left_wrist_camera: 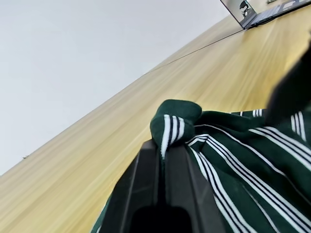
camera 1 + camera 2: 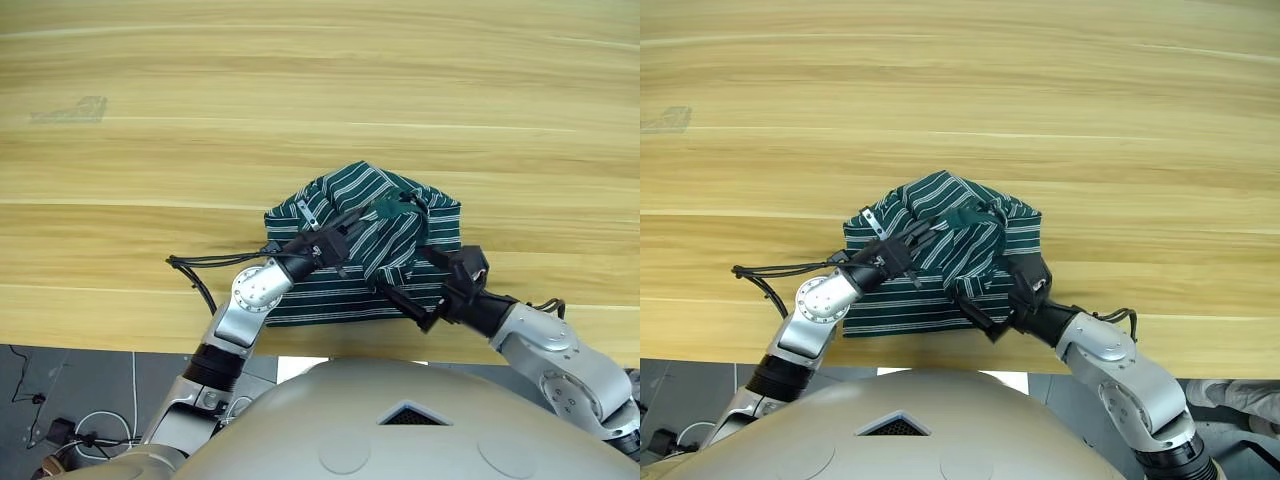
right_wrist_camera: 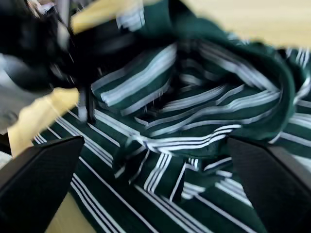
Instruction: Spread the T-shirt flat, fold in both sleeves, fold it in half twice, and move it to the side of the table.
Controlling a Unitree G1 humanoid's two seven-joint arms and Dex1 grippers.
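A dark green T-shirt (image 2: 320,303) with white stripes lies bunched into a small packet near the front edge of the wooden table (image 2: 300,100). My left gripper (image 2: 385,208) reaches over the packet from the left. It is shut on a raised fold of the cloth (image 1: 170,124), which hangs in a loop over the shirt's right half. My right gripper (image 2: 410,305) is low at the shirt's front right corner. Its two fingers (image 3: 39,170) stand wide apart and open, with striped cloth (image 3: 194,126) lying between them but not gripped.
The table stretches wide and bare to the far side and to both sides of the shirt. A faint grey mark (image 2: 70,110) sits on it at the far left. The table's front edge (image 2: 120,345) runs just behind my arms, with cables on the floor below.
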